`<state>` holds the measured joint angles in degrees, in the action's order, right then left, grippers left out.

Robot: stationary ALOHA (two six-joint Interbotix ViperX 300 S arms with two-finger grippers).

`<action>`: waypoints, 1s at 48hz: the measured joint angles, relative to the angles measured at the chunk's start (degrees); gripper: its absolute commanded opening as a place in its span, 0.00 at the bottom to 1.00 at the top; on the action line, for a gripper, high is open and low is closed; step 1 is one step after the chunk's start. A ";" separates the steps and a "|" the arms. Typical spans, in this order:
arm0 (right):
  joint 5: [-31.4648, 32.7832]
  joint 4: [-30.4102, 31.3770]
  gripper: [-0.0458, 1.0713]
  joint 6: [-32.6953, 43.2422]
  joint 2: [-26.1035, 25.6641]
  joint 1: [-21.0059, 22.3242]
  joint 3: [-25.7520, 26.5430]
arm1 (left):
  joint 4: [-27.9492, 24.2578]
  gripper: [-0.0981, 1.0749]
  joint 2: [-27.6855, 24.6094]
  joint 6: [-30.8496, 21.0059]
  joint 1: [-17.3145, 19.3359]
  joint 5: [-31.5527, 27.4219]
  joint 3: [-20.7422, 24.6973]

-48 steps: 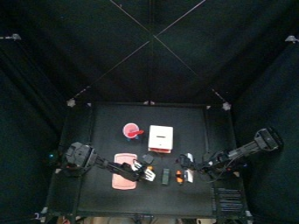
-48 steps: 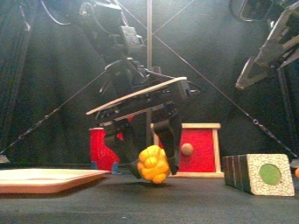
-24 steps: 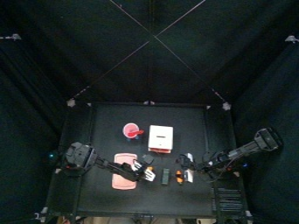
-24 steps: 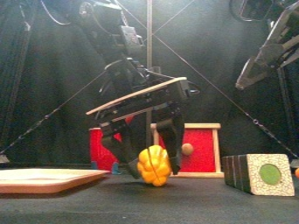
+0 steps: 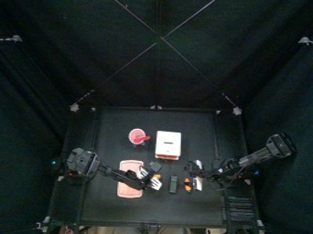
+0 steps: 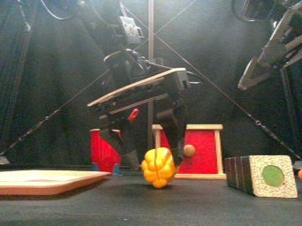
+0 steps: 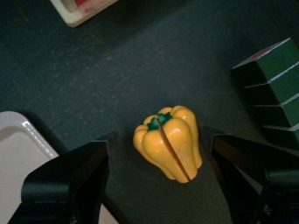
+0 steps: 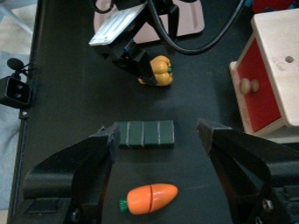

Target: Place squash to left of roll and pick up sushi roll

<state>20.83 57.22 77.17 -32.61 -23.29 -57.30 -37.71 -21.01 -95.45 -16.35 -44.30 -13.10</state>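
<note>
Front view: squash (image 6: 157, 168) rests on table (image 6: 177, 205) left of sushi roll (image 6: 260, 175); left gripper (image 6: 144, 150) spread, straddling it; right gripper (image 8: 163, 179) spread; roll pickup outstanding

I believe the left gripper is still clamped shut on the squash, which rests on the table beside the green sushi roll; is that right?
Not quite: the left gripper stands open around the squash, its jaws clear of both sides in the left wrist view. The squash does rest on the table beside the green sushi roll.
</note>
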 measured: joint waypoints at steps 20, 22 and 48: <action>0.00 -1.67 0.93 0.00 0.00 0.00 -0.09 | -3.16 0.95 2.90 0.00 0.09 -0.97 0.09; 0.00 -1.76 0.93 0.00 0.00 0.09 -0.09 | -3.78 0.95 3.34 0.00 0.00 -1.05 0.09; 0.00 -5.98 0.93 0.09 2.99 0.09 0.44 | -6.15 0.95 5.54 0.18 0.00 -2.90 -1.14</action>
<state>20.83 51.24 77.26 -29.62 -23.20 -56.87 -43.86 -15.47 -95.27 -16.35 -47.20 -14.24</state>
